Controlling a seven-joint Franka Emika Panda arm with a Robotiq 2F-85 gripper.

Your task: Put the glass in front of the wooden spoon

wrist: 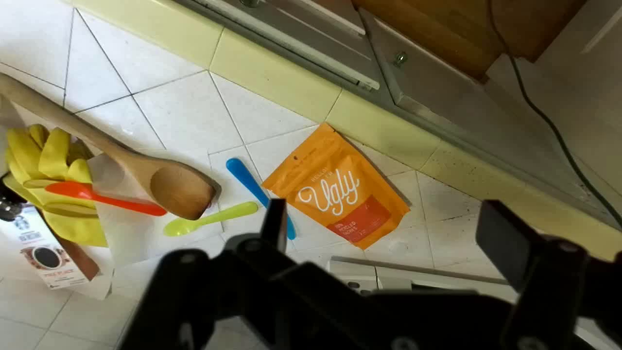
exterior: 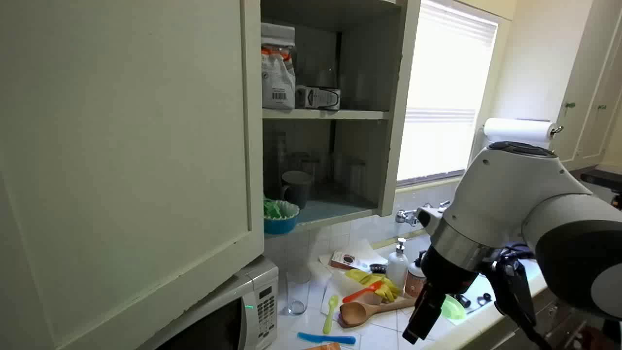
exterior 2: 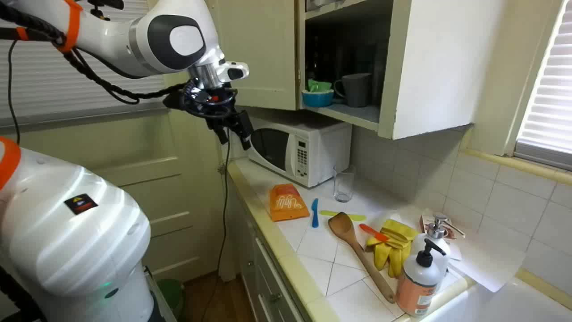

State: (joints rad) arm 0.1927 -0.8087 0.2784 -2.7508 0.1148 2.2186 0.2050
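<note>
The clear glass (exterior: pixel 297 294) stands upright on the white tiled counter beside the microwave; it also shows in an exterior view (exterior 2: pixel 343 185). It does not show in the wrist view. The light tan wooden spoon (exterior 2: pixel 343 226) lies on the counter, its broad end toward the microwave and its handle toward the soap bottles. Its bowl shows at the left in the wrist view (wrist: pixel 180 187). My gripper (exterior 2: pixel 235 139) is in the air in front of the microwave, apart from the glass and the spoon. In the wrist view its fingers (wrist: pixel 388 226) are wide apart with nothing between them.
An orange pouch (wrist: pixel 340 192), a blue knife (exterior 2: pixel 315 213), a green spoon (exterior: pixel 330 313), a red utensil (exterior 2: pixel 373 232) and yellow gloves (exterior 2: pixel 393 250) lie on the counter. Soap bottles (exterior 2: pixel 420 281) stand by the sink. The microwave (exterior 2: pixel 308 152) sits under an open cabinet (exterior: pixel 325 114).
</note>
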